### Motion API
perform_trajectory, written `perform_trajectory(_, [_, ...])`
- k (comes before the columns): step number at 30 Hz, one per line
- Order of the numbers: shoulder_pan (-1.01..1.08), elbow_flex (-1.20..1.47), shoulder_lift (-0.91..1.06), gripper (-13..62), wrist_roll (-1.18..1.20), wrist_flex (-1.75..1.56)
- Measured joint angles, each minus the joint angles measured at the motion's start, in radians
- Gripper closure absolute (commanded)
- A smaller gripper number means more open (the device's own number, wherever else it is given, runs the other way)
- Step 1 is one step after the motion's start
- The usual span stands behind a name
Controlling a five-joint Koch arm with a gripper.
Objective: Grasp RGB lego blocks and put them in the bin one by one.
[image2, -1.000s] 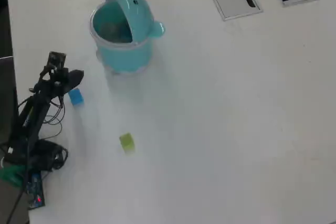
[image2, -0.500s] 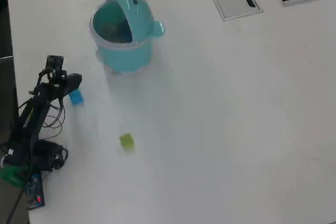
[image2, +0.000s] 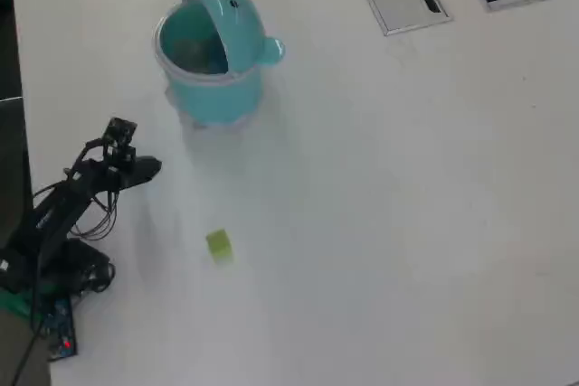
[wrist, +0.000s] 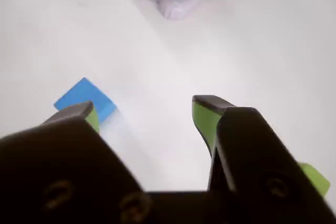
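I'm seeing the blue block [wrist: 84, 99] sitting flat, corner toward the camera, no clear long axis, gripper [wrist: 144, 111] gaping wide, holding nothing.

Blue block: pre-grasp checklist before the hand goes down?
1. Hand open: ok, jaws spread in the wrist view.
2. Blue block between the jaws: not ok, it sits beside the left fingertip, outside the gap.
3. Block visible overhead: not ok, the arm covers it.
4. Bin lid open: ok.
5. Yellow-green block clear of the hand: ok, apart on the table.
6. Red block located: cannot tell, not seen.
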Motion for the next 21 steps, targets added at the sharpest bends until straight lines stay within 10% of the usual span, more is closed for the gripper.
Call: perform_trajectory(21, [0.379,0.046,0.037,17.2,0.002,0.031])
